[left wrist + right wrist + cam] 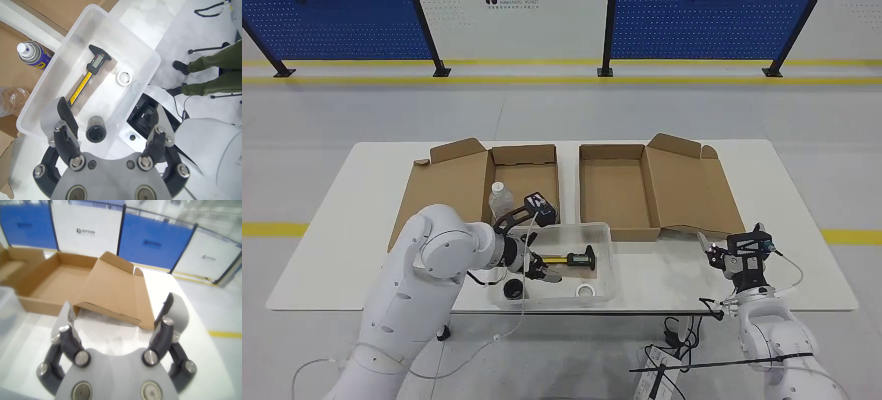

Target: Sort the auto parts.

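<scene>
Left claw (110, 113) spread wide over the bin (156, 56); steel bushing (95, 128) lies below, between its jaws; right claw (119, 302) likewise apart

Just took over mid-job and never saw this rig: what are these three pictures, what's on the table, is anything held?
A two-armed robot works at a white table. The wide picture looks down from above its arms; the other two come from cameras on its wrists. Two open cardboard boxes stand there: the left box holds a spray can and a clear bottle, the right box sits beside it. Nearer the robot, a clear bin holds a digital caliper, a white ring and a dark metal sleeve. The left gripper hangs open above the sleeve; the right gripper is open over the table by the right box. Neither holds anything.
</scene>
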